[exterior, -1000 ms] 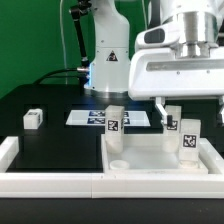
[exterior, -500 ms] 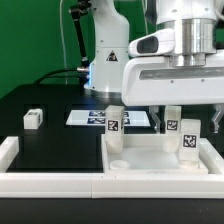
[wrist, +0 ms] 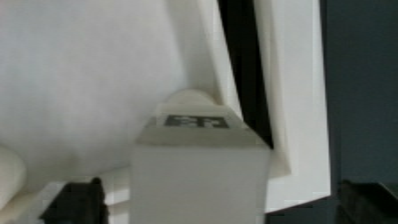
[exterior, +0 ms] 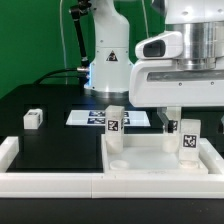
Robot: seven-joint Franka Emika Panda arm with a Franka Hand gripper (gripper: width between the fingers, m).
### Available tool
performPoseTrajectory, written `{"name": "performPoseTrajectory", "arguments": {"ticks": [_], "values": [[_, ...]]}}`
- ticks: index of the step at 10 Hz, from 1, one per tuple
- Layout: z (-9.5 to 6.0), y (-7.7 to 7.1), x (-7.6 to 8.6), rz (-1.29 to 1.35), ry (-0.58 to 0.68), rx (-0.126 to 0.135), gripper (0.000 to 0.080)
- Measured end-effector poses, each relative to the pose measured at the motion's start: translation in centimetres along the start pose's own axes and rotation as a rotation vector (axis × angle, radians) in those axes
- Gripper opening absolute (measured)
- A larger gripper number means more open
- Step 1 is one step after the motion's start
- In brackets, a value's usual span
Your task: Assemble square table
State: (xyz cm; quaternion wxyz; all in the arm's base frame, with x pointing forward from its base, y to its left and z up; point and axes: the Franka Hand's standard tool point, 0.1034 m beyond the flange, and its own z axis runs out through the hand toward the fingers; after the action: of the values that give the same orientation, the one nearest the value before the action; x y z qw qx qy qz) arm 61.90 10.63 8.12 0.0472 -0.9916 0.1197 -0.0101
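Exterior and wrist views of the square table, partly laid out. The square tabletop is white plastic with a raised rim. It lies flat at the near right of the black table, close to the corner of the white border rail. A round socket shows in its near left corner.

The 4 legs are small white blocks, each bearing a black-and-white square tag.
- **On the tabletop:** 3 legs stand upright. The far-left leg is at the far left corner, the far-right leg is along the far edge, and the right-side leg is just beside it, nearer and further right. Whether any of them is seated in a socket cannot be told.
- **Off the tabletop:** the loose leg lies alone on the black table at the left, well apart from the others.

The marker board lies flat behind the far-left leg.

The arm hangs over the right of the tabletop, above the right-side leg. In the wrist view the gripper has its 2 dark fingertips spread apart, 1 on each side of a tagged white leg. A gap shows on both sides, so they touch nothing.
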Motion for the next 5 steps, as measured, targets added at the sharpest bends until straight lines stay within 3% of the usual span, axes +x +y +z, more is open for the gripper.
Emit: {"name": "performPoseTrajectory", "arguments": {"ticks": [1, 3, 4, 5], "values": [[0.01, 0.07, 0.01, -0.004, 0.000, -0.003, 0.0649], [0.06, 0.10, -0.01, 0.028, 0.000, -0.004, 0.0383], [0.08, 0.18, 0.00, 0.028, -0.001, -0.004, 0.0291], [0.11, 0.18, -0.01, 0.043, -0.001, -0.004, 0.0291]]}}
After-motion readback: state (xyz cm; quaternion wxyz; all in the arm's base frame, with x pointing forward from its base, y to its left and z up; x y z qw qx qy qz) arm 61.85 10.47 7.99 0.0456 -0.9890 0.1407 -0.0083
